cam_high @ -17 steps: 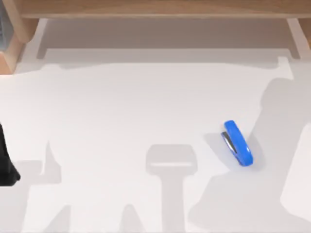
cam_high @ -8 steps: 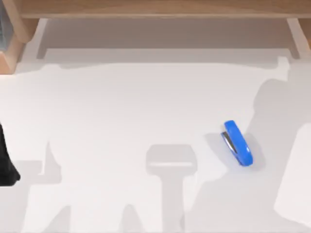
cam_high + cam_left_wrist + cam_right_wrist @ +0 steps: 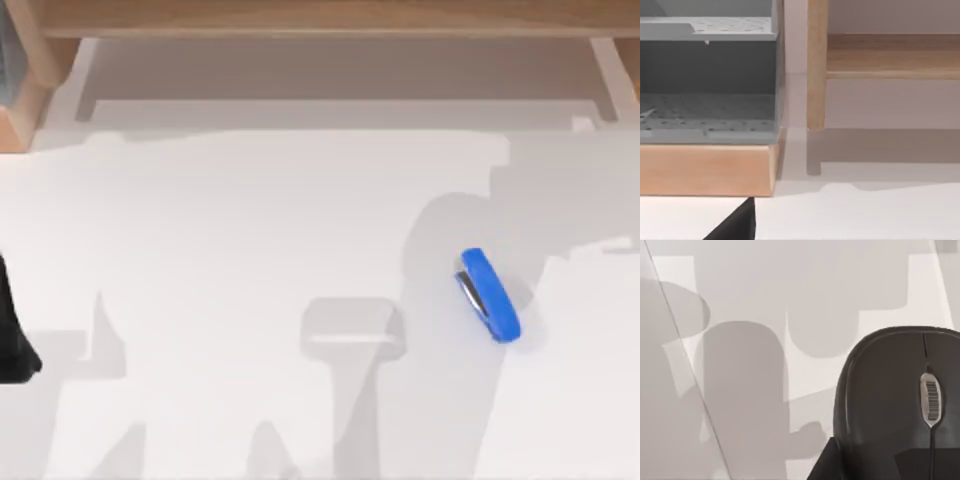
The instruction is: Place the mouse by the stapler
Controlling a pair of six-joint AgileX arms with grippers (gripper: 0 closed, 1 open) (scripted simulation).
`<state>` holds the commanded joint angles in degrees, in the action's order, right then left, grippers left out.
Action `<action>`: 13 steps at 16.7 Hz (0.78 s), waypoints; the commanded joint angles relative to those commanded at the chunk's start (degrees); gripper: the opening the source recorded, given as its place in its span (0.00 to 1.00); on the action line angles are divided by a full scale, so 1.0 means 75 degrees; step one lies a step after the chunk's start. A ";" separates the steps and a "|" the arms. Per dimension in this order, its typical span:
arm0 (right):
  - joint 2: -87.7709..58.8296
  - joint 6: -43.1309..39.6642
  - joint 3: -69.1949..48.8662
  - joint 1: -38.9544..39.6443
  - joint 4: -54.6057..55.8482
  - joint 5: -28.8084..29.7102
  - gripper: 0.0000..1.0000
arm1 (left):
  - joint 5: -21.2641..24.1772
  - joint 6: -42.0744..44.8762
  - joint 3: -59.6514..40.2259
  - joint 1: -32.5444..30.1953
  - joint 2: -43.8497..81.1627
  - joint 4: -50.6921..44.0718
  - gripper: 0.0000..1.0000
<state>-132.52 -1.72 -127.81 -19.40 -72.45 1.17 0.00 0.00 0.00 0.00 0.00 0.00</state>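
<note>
The stapler [image 3: 489, 296] lies on the white surface [image 3: 250, 230] right of the middle, its length running diagonally from far-left to near-right, with the silver strip along its left side. The mouse [image 3: 895, 400] appears close up in the right wrist view, dark grey and rounded, with a light scroll wheel on its centre line; dark parts of the right hand sit against its lower edge, but I cannot tell whether the fingers are clamped on it. The left arm is parked at the left edge of the surface, a dark piece of it [image 3: 12, 340] visible there, and I cannot tell how its hand is set. A wooden shelf frame [image 3: 320, 18] runs along the far side, with a grey perforated rack [image 3: 707, 80] at the far left.
</note>
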 joint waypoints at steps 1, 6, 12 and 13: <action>0.0299 0.0143 0.0215 0.0145 0.0076 0.0000 0.00 | 0.0000 0.0000 0.0000 0.0000 0.0000 0.0000 1.00; 0.1760 0.0858 0.1634 0.1149 0.0640 -0.0033 0.00 | 0.0000 0.0000 0.0000 0.0000 0.0000 0.0000 1.00; 0.3126 0.1496 0.3855 0.2565 0.1566 -0.0068 0.00 | 0.0000 0.0000 0.0000 0.0000 0.0000 0.0000 1.00; 0.3289 0.1565 0.4246 0.2779 0.1724 -0.0070 0.00 | 0.0000 0.0000 0.0000 0.0000 0.0000 0.0000 1.00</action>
<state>-107.85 10.02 -95.96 1.44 -59.52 0.65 0.00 0.00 0.00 0.00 0.00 0.00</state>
